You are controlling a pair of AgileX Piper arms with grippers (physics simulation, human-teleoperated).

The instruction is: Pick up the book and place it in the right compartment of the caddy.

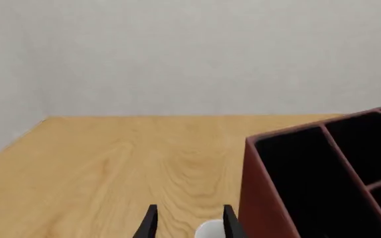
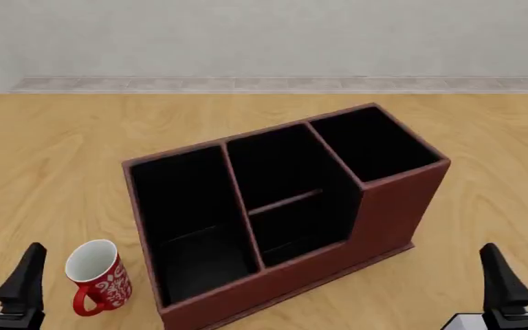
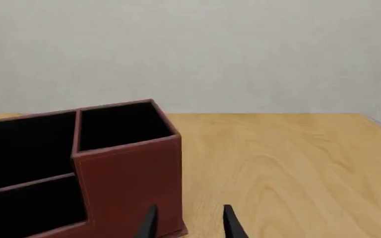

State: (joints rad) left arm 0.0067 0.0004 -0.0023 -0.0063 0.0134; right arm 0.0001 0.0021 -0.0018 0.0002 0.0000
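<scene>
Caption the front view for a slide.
Both open grippers, left and right, flank a four-section red-brown caddy; red mug stands at its left; book's edge in view at bottom right.

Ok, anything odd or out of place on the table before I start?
Yes: the book only partly shows, at the front view's bottom right corner. The caddy sits skewed to the table edge, all sections looking empty, including the right compartment. The mug stands upright beside its low end. Both grippers, left and right, are open and empty.

A light wooden table (image 2: 53, 144) carries the red-brown caddy (image 2: 383, 220) and a red mug (image 2: 99, 275).
</scene>
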